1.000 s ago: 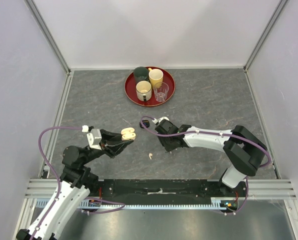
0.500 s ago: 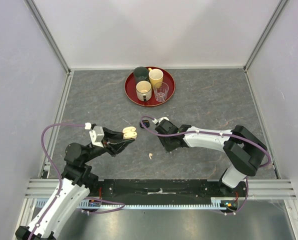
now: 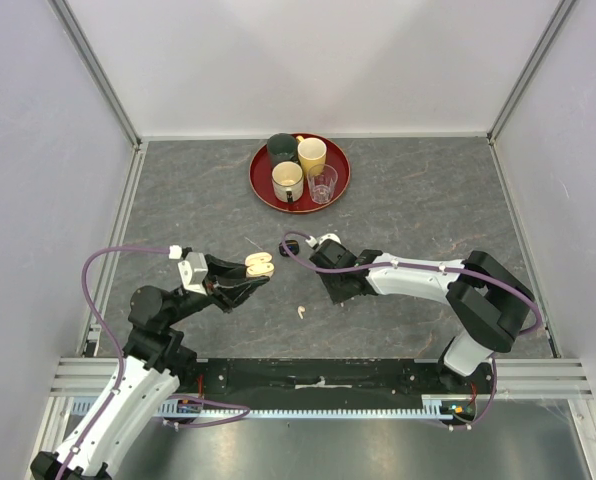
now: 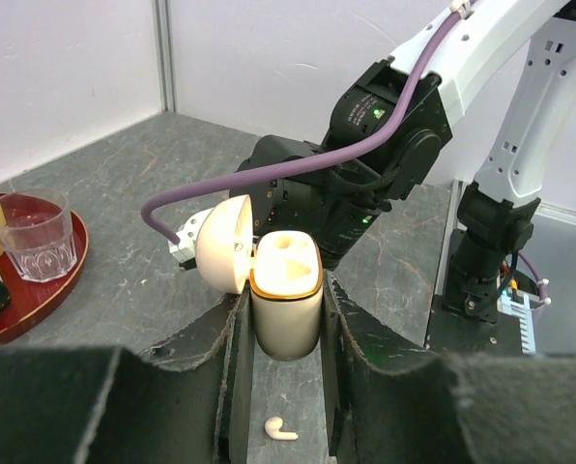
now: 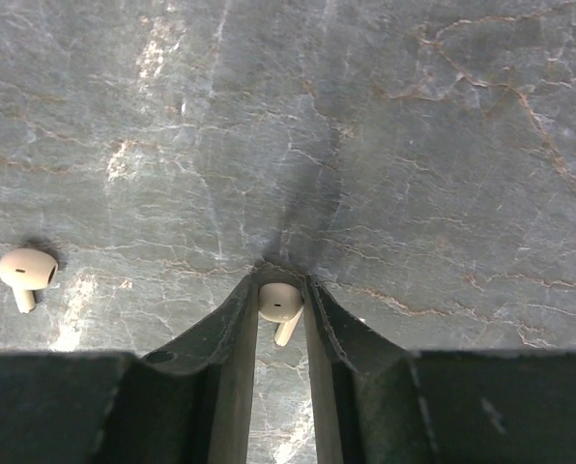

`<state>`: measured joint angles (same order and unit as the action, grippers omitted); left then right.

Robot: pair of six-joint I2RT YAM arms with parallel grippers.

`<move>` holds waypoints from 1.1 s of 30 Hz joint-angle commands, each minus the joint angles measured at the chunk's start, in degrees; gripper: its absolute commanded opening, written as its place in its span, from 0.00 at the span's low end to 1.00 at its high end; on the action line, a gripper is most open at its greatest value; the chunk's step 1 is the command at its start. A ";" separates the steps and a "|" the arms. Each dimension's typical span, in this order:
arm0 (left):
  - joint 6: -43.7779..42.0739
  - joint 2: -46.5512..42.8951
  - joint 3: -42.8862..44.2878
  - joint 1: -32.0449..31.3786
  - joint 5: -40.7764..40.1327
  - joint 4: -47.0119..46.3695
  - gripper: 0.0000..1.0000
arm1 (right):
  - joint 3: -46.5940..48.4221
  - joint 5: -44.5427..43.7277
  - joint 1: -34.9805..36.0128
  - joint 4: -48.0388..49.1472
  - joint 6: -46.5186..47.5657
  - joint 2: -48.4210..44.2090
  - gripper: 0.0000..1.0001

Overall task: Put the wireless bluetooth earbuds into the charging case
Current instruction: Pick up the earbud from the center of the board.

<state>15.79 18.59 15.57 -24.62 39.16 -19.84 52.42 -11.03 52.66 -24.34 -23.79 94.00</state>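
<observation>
My left gripper (image 3: pixel 257 273) is shut on a cream charging case (image 3: pixel 259 263) and holds it upright above the table with its lid open. In the left wrist view the case (image 4: pixel 288 309) shows an empty-looking socket. One cream earbud (image 3: pixel 301 312) lies on the table below it and also shows in the left wrist view (image 4: pixel 280 428). My right gripper (image 3: pixel 341 296) is down at the table, partly open around another cream earbud (image 5: pixel 280 304), stem pointing toward the camera. The loose cream earbud (image 5: pixel 27 272) lies to its left. I cannot make out the black earbuds.
A red tray (image 3: pixel 261 186) with several cups and a clear glass (image 3: pixel 322 183) stands at the back centre. A small dark item (image 3: pixel 291 246) lies by the right wrist's purple cable. The right arm (image 4: pixel 365 184) is close behind the case.
My left gripper has held the case almost still. The right arm has stayed in place around its earbud.
</observation>
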 commanded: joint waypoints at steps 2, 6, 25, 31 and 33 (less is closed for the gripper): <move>-0.32 -0.66 0.07 -0.16 0.31 -1.70 0.02 | -0.57 -4.71 0.33 -0.54 -4.94 -0.57 0.34; -0.23 -0.92 0.07 -0.16 0.13 -1.52 0.02 | -0.83 -4.79 0.33 -0.45 -6.62 -0.65 0.48; -0.06 -0.75 -0.46 -0.16 0.22 -1.52 0.02 | -2.59 -0.84 0.25 1.40 -2.14 -1.80 0.43; -0.06 -0.31 -0.46 -0.08 0.13 -1.61 0.02 | -2.41 -1.45 0.33 1.49 -2.40 -1.62 0.40; -0.06 -0.13 -0.46 -0.16 0.22 -1.70 0.02 | -2.41 -1.54 0.33 1.31 -2.49 -1.54 0.39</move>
<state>15.79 18.22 15.29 -24.62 39.16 -19.79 50.59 -12.34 52.73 -23.40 -26.24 92.64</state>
